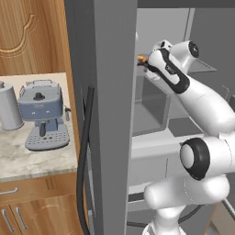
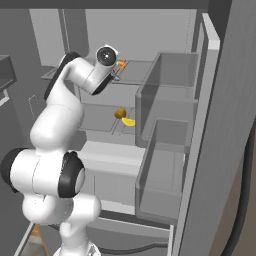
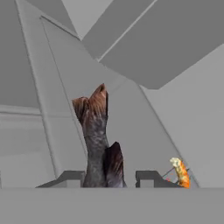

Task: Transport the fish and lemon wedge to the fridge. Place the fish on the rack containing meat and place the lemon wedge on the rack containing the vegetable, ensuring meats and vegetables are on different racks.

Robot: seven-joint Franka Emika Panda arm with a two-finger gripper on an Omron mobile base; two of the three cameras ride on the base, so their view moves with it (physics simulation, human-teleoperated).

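The fridge (image 2: 165,30) stands open and my arm reaches in at the upper rack (image 2: 142,65). In the hand view my gripper (image 3: 109,177) is shut on the fish (image 3: 97,131), a dark grey-brown body whose tail points away from the hand. The meat (image 3: 180,172), a small orange lump, lies on this rack just to the right of the fingers; it shows too beside the hand in the right base view (image 2: 121,64). One rack lower, the lemon wedge (image 2: 129,122) lies touching the vegetable (image 2: 119,113), a round yellow-brown ball.
Grey door bins (image 2: 165,115) hang on the open right door, close to the rack's right end. The left door (image 1: 112,114) stands edge-on between the arm and a marble counter (image 1: 32,158) with a blue coffee machine (image 1: 43,114) and a metal canister (image 1: 8,106).
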